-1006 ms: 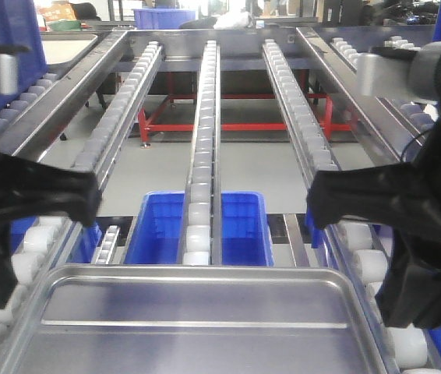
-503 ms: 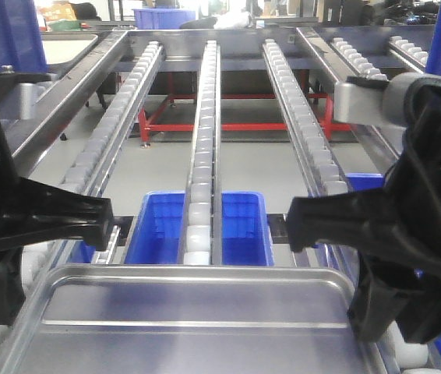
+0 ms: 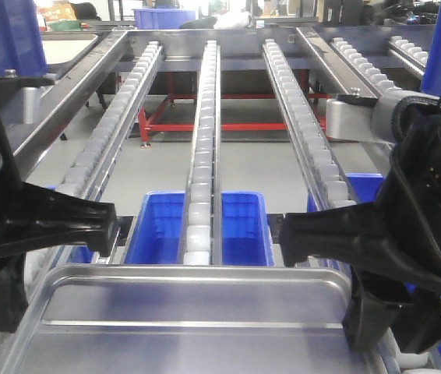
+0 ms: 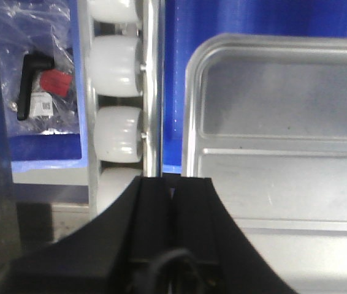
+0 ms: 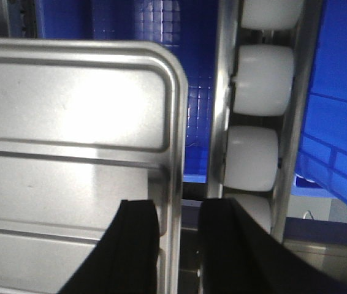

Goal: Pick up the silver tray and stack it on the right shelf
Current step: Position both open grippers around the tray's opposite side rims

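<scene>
Black left gripper [image 3: 88,222] and right gripper [image 3: 306,238] flank the shiny, ridged silver tray [image 3: 197,273], lying near on white roller tracks [image 3: 205,117], its near edge cropped. Left wrist view: fingers [image 4: 155,208] pressed together above the tray's left rim, contact unclear. Right wrist view: fingers [image 5: 140,239] spread, straddling the right rim above a blue bin [image 5: 198,61].

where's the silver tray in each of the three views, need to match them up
Front-facing: the silver tray fills the bottom centre, between the two arms.
Left wrist: the tray takes the right half, with a rounded corner at upper centre.
Right wrist: the tray takes the left half, with a rounded corner at top centre.
Shared landmark: the white rollers along the tray's side rim.
</scene>
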